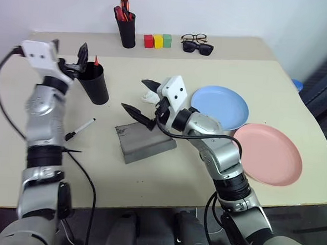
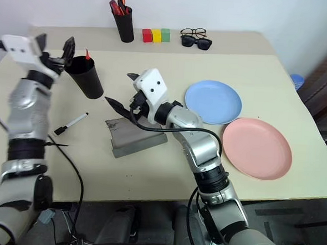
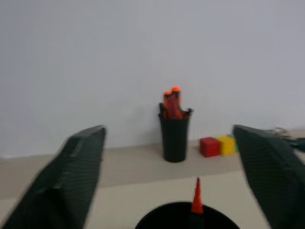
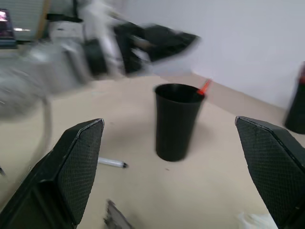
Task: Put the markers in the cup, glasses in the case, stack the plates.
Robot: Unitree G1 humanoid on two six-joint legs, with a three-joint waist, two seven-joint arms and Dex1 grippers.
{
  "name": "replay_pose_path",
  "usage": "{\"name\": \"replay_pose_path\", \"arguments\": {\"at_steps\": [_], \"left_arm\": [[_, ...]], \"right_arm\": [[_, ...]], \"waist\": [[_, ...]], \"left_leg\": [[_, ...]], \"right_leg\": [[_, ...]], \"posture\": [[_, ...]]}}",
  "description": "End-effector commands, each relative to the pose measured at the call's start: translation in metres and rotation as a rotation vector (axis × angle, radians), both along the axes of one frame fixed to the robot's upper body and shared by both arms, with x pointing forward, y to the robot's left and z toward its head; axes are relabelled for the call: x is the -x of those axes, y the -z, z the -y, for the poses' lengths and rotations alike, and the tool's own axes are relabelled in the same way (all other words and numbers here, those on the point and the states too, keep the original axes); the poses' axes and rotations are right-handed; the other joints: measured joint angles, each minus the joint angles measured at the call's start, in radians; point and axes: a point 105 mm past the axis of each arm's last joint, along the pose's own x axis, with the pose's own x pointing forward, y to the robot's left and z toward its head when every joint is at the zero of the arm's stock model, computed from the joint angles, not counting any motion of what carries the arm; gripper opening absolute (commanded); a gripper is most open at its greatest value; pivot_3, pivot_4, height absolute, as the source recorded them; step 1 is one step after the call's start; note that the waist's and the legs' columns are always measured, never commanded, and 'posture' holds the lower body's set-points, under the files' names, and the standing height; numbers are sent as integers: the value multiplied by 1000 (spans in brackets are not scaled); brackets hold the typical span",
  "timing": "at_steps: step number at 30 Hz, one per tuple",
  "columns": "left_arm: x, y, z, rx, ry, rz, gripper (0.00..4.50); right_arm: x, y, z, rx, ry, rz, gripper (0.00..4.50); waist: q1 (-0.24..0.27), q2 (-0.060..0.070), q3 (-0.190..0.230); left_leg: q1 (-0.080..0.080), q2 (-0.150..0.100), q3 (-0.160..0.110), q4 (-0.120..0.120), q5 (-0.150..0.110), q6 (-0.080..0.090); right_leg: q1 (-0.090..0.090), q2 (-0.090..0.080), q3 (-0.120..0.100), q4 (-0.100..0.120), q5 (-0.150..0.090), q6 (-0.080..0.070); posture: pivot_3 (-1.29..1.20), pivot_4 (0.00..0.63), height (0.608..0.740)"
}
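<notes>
We hold our left gripper [image 1: 71, 57] released just above the cup [image 1: 95, 84], where the red marker [image 1: 95, 59] stands, our right gripper [image 1: 141, 101] spread above the case [image 1: 144, 142].

Bare table [image 1: 166, 172] before case [image 1: 145, 142], cup [image 1: 95, 84] behind marker [image 1: 80, 129]
</notes>
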Motion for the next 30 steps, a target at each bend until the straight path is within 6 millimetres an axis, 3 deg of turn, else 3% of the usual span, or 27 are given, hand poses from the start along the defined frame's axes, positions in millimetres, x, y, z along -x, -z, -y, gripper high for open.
{"name": "replay_pose_path", "arguments": {"at_steps": [1,6,11,17,20,24,27,28,30], "left_arm": [[35,12,13,-92,212,-204,4456],[64,90,10,-312,211,-725,4456],[59,129,8,-358,122,-1021,4456],[32,143,12,-375,70,-1070,4456],[27,152,12,-381,73,-1101,3580],[21,154,5,-364,44,-1100,1567],[16,142,10,-334,81,-1016,47],[14,133,14,-322,107,-955,47],[8,89,37,-322,211,-626,47]], "right_arm": [[7,-15,11,-19,-11,57,4500],[23,-8,25,80,-127,44,4500],[43,2,27,160,-246,27,4500],[50,9,22,177,-264,11,4500],[51,11,21,183,-258,10,4500],[51,13,23,189,-243,8,4500],[52,13,23,190,-241,7,4500],[52,13,23,190,-240,7,4500],[51,14,23,191,-236,5,4500]], "waist": [[-6,0,0],[7,1,0],[26,0,0],[19,0,0],[20,1,0],[20,1,0],[18,1,0],[19,1,0],[20,1,0]], "left_leg": [[0,0,0,0,0,0],[1,0,-1,0,0,0],[3,0,-4,2,0,0],[4,-1,-3,1,0,0],[3,-1,-3,1,0,0],[5,-1,-3,1,0,0],[8,0,-3,1,0,0],[8,0,-3,1,0,0],[7,0,-3,1,0,0]], "right_leg": [[0,0,0,0,0,0],[3,-1,-1,-1,0,0],[8,0,-3,-3,0,0],[8,2,-3,-3,0,0],[7,1,-2,-2,0,0],[9,1,-2,-2,0,0],[11,1,-2,-2,0,0],[11,1,-2,-2,0,0],[11,1,-2,-2,0,0]], "posture": [[0,150,740],[0,150,740],[0,150,740],[0,150,740],[0,150,740],[0,150,740],[0,150,740],[0,150,740],[0,150,740]]}}
